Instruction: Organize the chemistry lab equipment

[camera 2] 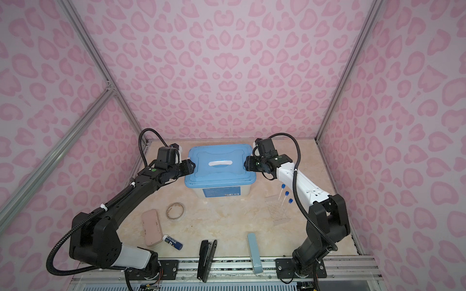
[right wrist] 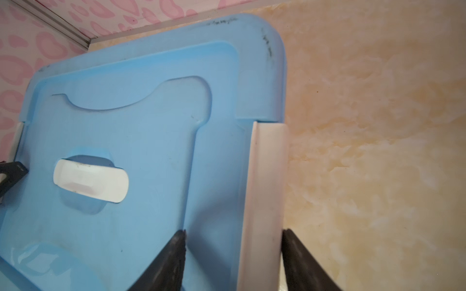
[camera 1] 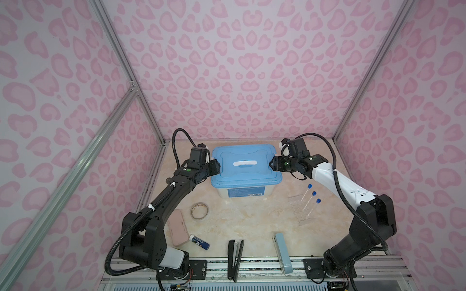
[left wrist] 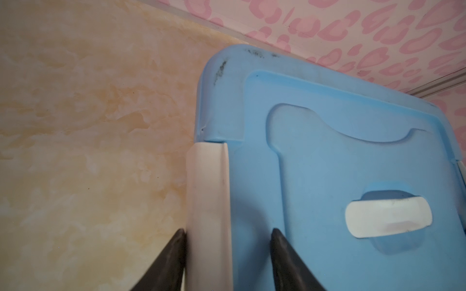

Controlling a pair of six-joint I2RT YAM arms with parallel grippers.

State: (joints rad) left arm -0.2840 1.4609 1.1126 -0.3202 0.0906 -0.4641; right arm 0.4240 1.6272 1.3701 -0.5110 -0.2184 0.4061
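Observation:
Three long clear tubes with blue caps lie side by side on the table right of the box, over a faint clear piece. A clear box with a blue lid stands at the back middle. My left gripper straddles the lid's left white latch: one fingertip is against the latch's outside, the other on the lid's raised step. My right gripper holds the right white latch the same way. The other lab pieces are out of view.
A tape roll, a pink case and a blue glue stick lie front left. A black stapler and a pale-blue stapler lie at the front edge. The box stands close to the back wall.

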